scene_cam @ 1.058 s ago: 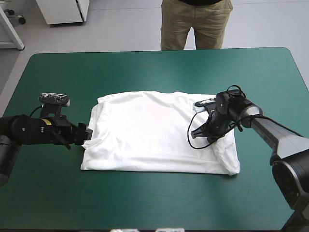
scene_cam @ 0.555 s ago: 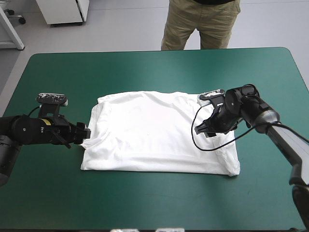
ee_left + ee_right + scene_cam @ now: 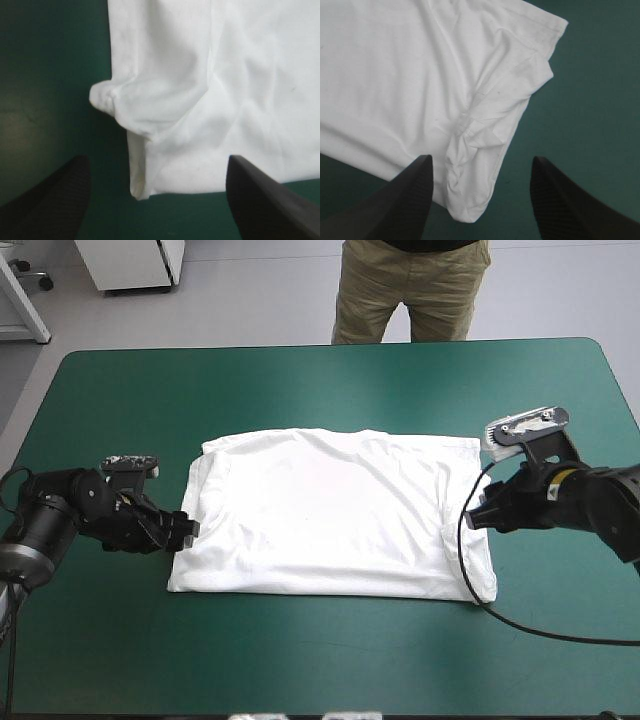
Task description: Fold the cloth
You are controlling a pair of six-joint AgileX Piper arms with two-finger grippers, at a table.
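1 T-shirt (image 3: pixel 330 510) lies flat between 2 parted grippers: left gripper (image 3: pixel 187 530), right gripper (image 3: pixel 477 519).

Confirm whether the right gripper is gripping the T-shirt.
No: the right gripper stands open, the T-shirt lying loose ahead of it.

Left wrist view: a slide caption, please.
Left gripper, fingers open, facing the T-shirt's bunched edge on the teal-green cover.

Teal-green covered counter (image 3: pixel 320 380) on a pale grey floor (image 3: pixel 260 295); a white cabinet (image 3: pixel 130 262) stands beyond its far left corner.
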